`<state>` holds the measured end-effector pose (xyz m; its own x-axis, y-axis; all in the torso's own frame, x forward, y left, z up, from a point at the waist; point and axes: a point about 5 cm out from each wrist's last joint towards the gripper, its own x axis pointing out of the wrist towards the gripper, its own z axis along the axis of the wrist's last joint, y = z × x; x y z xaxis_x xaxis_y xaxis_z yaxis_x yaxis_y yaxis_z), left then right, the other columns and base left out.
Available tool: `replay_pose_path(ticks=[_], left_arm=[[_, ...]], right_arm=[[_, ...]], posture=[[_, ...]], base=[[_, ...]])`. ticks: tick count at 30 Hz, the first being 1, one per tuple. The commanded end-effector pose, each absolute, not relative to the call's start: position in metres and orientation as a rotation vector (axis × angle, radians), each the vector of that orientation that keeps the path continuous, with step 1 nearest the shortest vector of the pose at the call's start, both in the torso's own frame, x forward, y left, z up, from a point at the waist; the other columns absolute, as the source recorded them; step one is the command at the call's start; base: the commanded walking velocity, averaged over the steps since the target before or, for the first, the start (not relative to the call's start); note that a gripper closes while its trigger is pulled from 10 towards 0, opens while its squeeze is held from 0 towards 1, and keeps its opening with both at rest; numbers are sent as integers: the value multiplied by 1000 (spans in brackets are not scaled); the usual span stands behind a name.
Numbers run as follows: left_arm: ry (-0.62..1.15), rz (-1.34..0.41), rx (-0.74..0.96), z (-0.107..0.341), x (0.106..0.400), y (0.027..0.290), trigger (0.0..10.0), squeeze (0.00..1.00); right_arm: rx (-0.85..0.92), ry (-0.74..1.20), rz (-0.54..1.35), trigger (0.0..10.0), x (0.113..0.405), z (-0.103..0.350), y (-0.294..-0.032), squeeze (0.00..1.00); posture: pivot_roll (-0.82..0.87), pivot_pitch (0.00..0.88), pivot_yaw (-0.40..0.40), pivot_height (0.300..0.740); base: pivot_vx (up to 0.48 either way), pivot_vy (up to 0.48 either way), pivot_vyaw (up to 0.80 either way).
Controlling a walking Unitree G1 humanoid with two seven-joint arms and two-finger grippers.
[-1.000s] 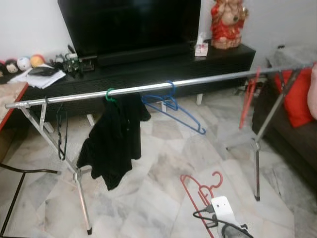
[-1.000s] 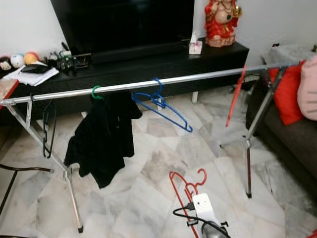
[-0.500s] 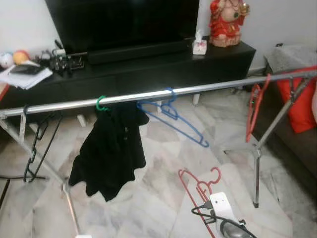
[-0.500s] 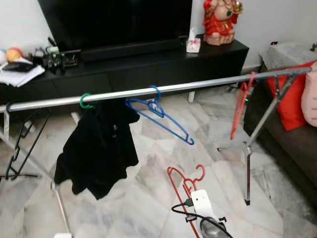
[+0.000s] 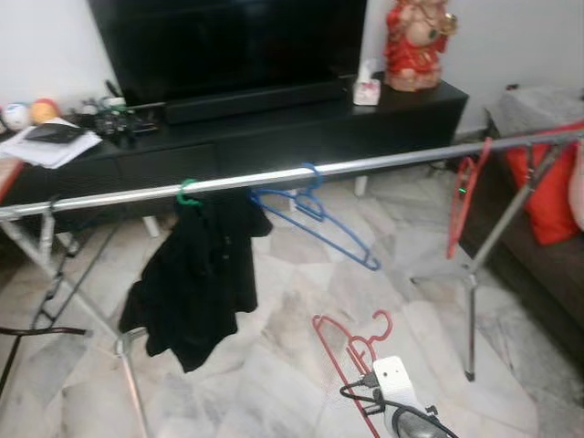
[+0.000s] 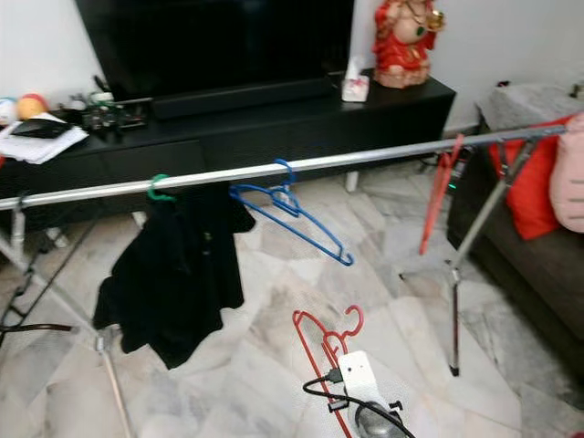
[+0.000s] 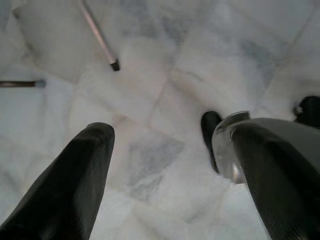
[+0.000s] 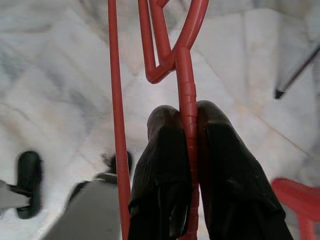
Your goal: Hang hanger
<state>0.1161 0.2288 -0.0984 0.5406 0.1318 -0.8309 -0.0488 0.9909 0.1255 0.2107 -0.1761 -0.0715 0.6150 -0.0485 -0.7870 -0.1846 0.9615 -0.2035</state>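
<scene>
A long silver rail point(image 5: 365, 166) crosses the room on folding legs. On it hang a black garment point(image 5: 196, 274) on a green hanger, a blue hanger point(image 5: 315, 219), a dark hanger point(image 5: 50, 292) at the left end and a red hanger point(image 5: 461, 196) near the right end. My right gripper point(image 8: 187, 125) is shut on the stem of a red hanger point(image 5: 347, 351), held low in front of me, below the rail. My left gripper point(image 7: 165, 150) hangs open over the marble floor.
A black TV console point(image 5: 274, 119) with a large screen stands behind the rail, with a red figurine point(image 5: 415, 41) and tissue box on top. A dark sofa with red cushions point(image 5: 547, 182) is at the right. The rack's legs point(image 5: 470, 319) stand on the floor.
The view has shifted slightly as I move; the rail and console sit a little differently in the picture. The red hanger stays in my right gripper, now slightly further left.
</scene>
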Motion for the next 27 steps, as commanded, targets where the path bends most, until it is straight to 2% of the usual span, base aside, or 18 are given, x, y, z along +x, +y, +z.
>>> replay_pose_path(ticks=[1,10,18,27], left_arm=[[1015,102,111,-100,109,233,10000,0],[1018,98,119,-101,105,232,10000,0],[1019,117,101,-101,103,231,10000,0],[1011,114,103,-101,107,228,10000,0]], right_arm=[[-262,902,79,10000,212,-71,-172,0],[-263,899,79,10000,213,-70,-172,0],[-264,899,78,10000,214,-70,-172,0],[-264,770,-6,10000,239,-53,-173,0]], posture=[[-85,0,44,740],[-85,0,44,740],[-85,0,42,740],[-80,0,41,740]], base=[[0,-368,0],[0,-352,0],[0,0,0],[0,0,0]])
